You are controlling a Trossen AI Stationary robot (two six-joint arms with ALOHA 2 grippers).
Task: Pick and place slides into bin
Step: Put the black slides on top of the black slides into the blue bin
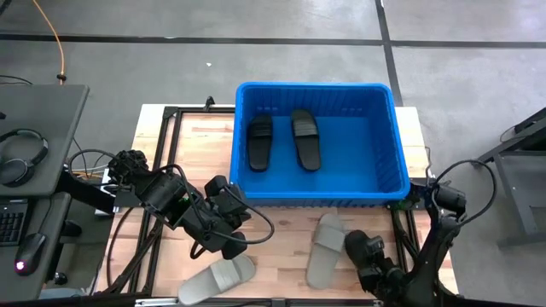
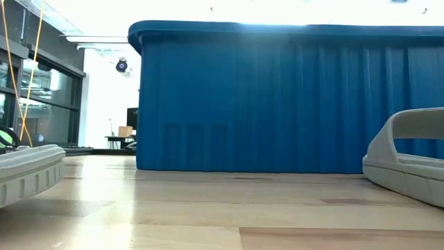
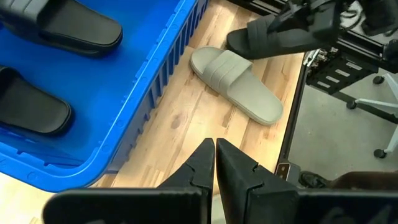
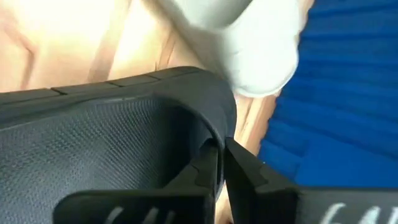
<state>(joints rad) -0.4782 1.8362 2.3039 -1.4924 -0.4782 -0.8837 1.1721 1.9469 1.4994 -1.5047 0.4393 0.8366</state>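
Observation:
Two black slides (image 1: 260, 141) (image 1: 306, 138) lie soles down in the blue bin (image 1: 316, 87). One light grey slide (image 1: 327, 249) lies on the table in front of the bin, and another (image 1: 217, 277) lies at the near left. My right gripper (image 4: 219, 163), at the near right (image 1: 368, 260), is shut on a third black slide (image 3: 273, 40) beside the first grey slide. My left gripper (image 3: 215, 163) (image 1: 229, 247) hangs shut and holding nothing over the table, left of the grey slide in front of the bin. My right gripper pinches the black slide's side edge (image 4: 210, 138) between its two fingers, where the curved strap runs down to the footbed. The fingers come slanting down from the table's near right. In the left wrist view the slide (image 3: 273, 40) stands raised beside the grey slide (image 3: 236, 84).
The bin's tall front wall (image 2: 277, 104) stands just behind the grey slide in front of it. A black metal frame (image 3: 336, 74) runs along the table's right edge. A desk with headphones (image 1: 21, 153) stands left of the table.

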